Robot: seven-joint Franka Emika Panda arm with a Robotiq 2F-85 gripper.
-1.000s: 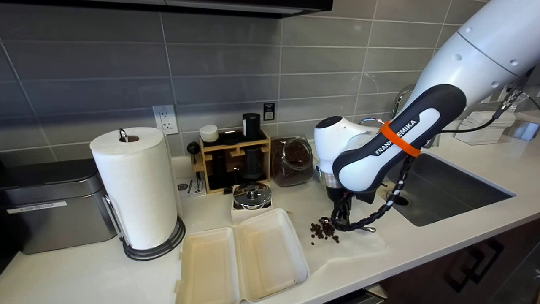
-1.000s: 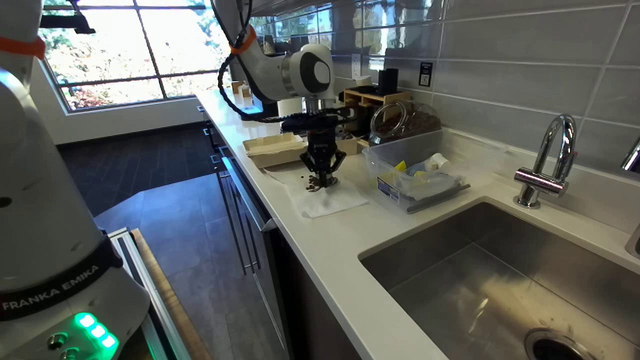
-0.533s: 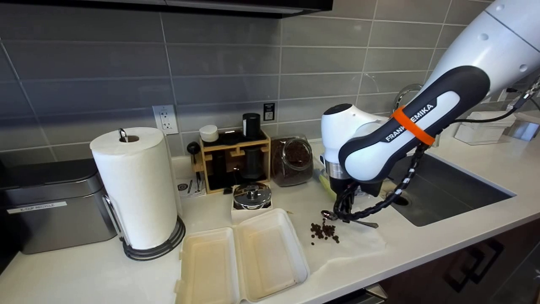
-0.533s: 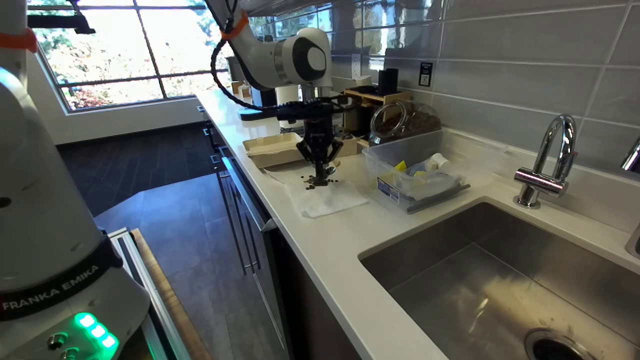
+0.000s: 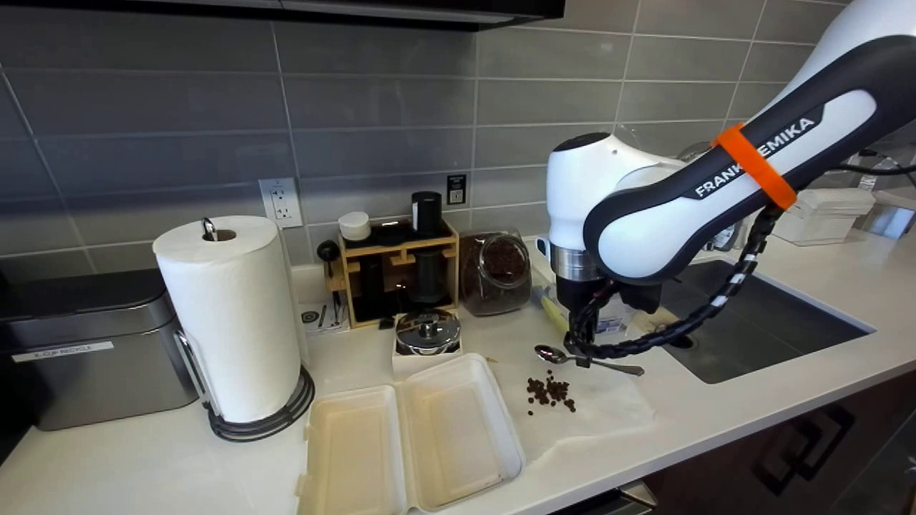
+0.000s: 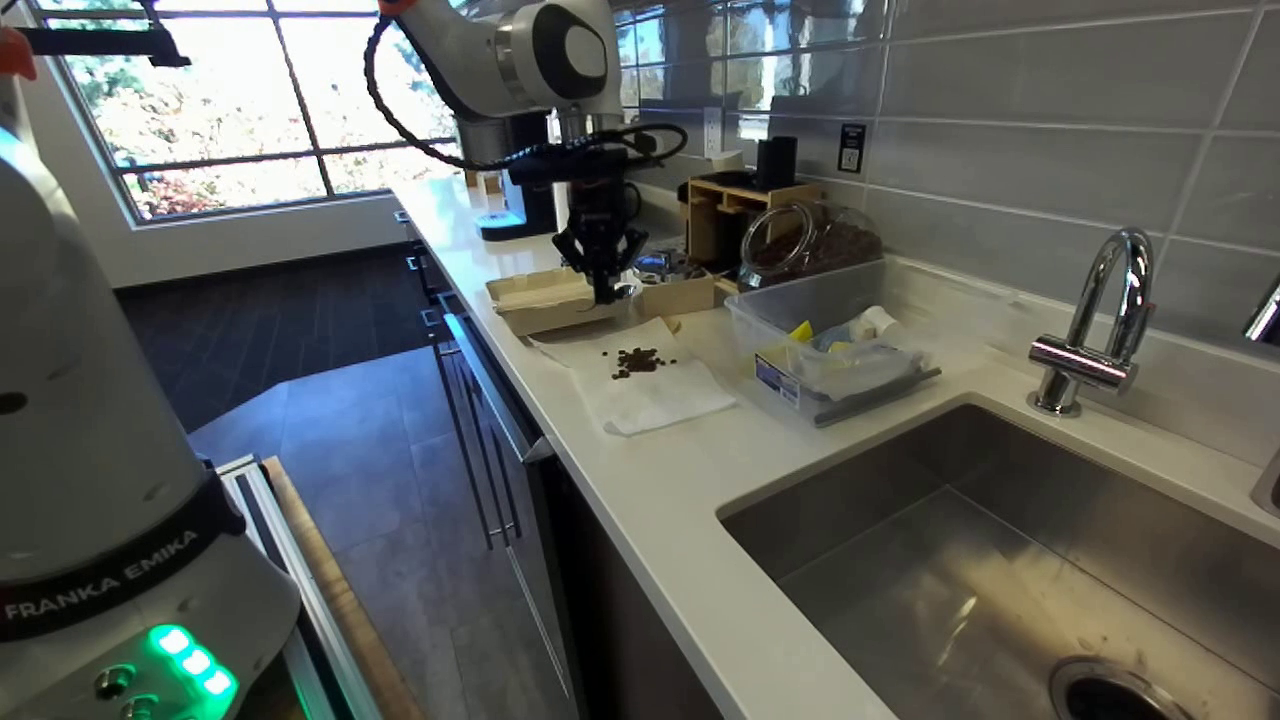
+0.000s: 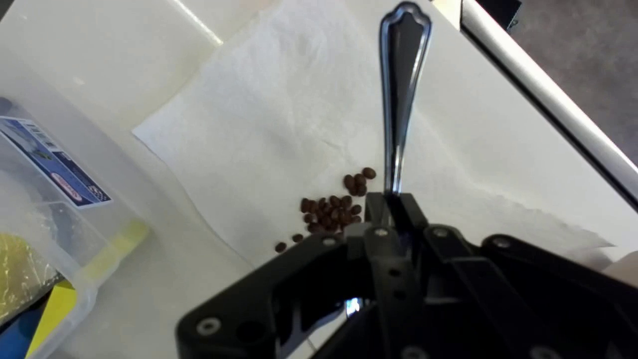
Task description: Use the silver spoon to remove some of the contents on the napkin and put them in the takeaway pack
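1. Grey wall tiles (image 5: 379,107) rise behind a long white bench (image 5: 150,476).
2. On the bench lies a takeaway pack (image 5: 461,436). It is cream-white and wide open, with its two halves side by side.
3. Just beside it is a white napkin (image 7: 294,134), flat on the bench. A little pile of dark brown bits (image 5: 549,391) sits on the napkin, and a few bits lie off by themselves.
4. A robot arm (image 5: 644,232) reaches over the bench. Its gripper (image 7: 392,204) is pinched tight around a silver spoon (image 5: 612,367), near the spoon's middle.
5. The spoon is up in the air. Its round end points to the side where the takeaway pack is, and its handle sticks out the other way. I cannot tell if any bits are in the round end.
6. Along the back stand a metal bin (image 5: 93,372), a fat paper towel roll (image 5: 229,322), a wooden stand (image 5: 454,268) and a see-through jar (image 5: 496,275) with brown stuff inside.
7. In an exterior view, a clear plastic box (image 6: 760,345) sits near the napkin. A steel sink (image 6: 930,590) is set into the bench, and a shiny tap (image 6: 1085,360) stands behind it. Bright light comes through a window (image 6: 230,110) far off.
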